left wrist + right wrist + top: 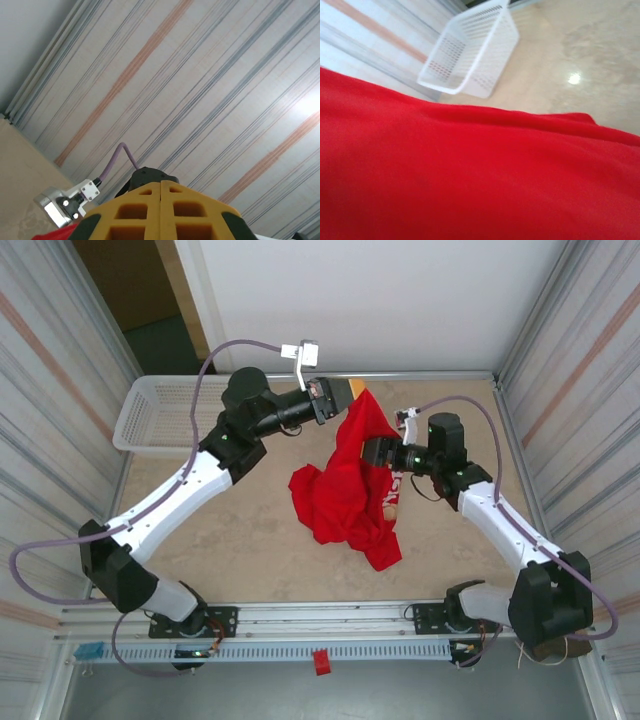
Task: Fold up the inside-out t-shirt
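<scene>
The inside-out t-shirt [345, 490] is bright red and hangs in a bunched drape above the middle of the table, with its lower folds resting on the surface. Its top corner is pinched in my left gripper [357, 390], held high near the back wall. In the left wrist view the yellow fingers [161, 184] are pressed together, with a sliver of red cloth [55, 234] below them. My right gripper [378, 452] reaches into the shirt's right side at mid height. Red fabric [470, 180] covers its fingers, so their state is hidden.
A white plastic mesh basket [160, 415] stands at the back left corner of the table, also visible from the right wrist [470, 60]. Striped walls close in the left and right sides. The tan tabletop [250, 550] lies bare in front of the shirt.
</scene>
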